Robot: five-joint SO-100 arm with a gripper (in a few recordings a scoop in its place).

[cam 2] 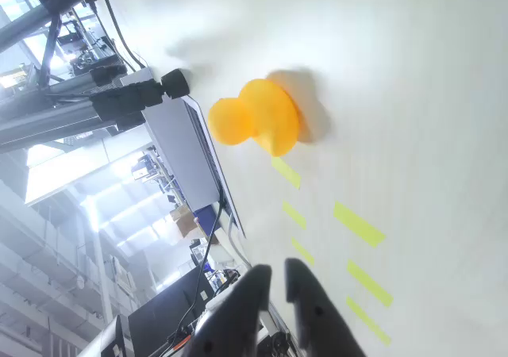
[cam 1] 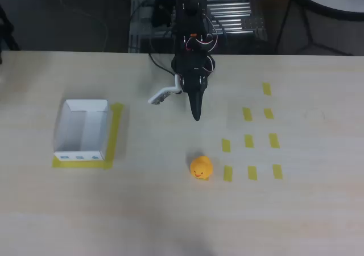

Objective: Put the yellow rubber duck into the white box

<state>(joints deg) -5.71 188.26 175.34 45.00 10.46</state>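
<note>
The yellow rubber duck [cam 1: 201, 168] sits upright on the pale table a little right of centre. The wrist view has the duck [cam 2: 258, 119] lying ahead of the fingers with bare table between. My black gripper [cam 1: 196, 116] points down the picture and hangs some way above the duck, apart from it. Its fingertips [cam 2: 278, 270] stand nearly together with nothing between them, so it is shut. The white box [cam 1: 79, 153] stands open-topped at the left, with blue marks on its near wall.
Yellow tape [cam 1: 115, 132] edges the box's right and near sides. Several small yellow tape rectangles [cam 1: 248, 141] lie in rows right of the duck. A white bracket [cam 1: 164, 94] juts left from the arm. Cables and metal gear sit behind the table's far edge.
</note>
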